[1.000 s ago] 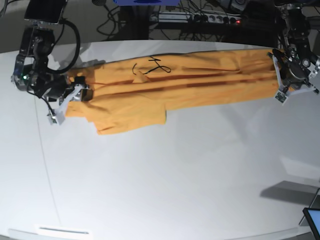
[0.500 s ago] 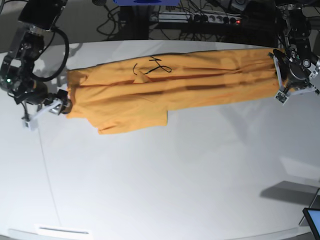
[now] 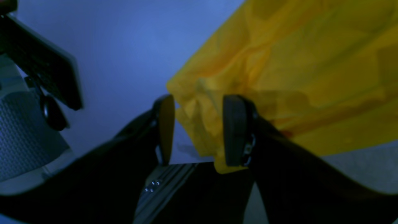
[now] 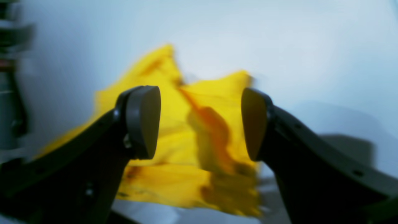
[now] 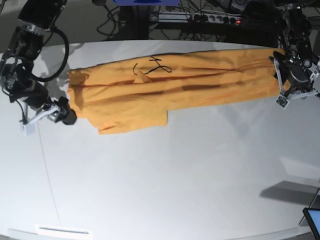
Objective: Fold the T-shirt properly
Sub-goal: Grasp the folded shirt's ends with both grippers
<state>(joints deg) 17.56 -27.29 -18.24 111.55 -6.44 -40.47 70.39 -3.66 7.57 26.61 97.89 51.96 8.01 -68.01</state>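
Note:
The orange-yellow T-shirt (image 5: 170, 82) lies on the white table (image 5: 175, 175) as a long band folded lengthwise, a thin dark squiggle (image 5: 152, 66) near its collar. At the band's right end my left gripper (image 5: 281, 91) stands open. In the left wrist view a bunched cloth corner (image 3: 202, 102) sits between its spread pads (image 3: 235, 130), with the gripper (image 3: 199, 130) not clamping it. My right gripper (image 5: 64, 115) is off the shirt's left end, just clear of the cloth. In the blurred right wrist view the gripper (image 4: 200, 121) is wide open, and the shirt (image 4: 174, 174) lies beyond its fingers.
A power strip (image 5: 200, 18) and cables lie behind the table's far edge. A dark screen corner (image 5: 313, 221) pokes in at the front right. A white strip (image 5: 62, 231) lies at the front left edge.
My right gripper has let go of the shirt's left end and drawn back to the left and towards the front. My left gripper has opened at the right end, where the cloth has settled.

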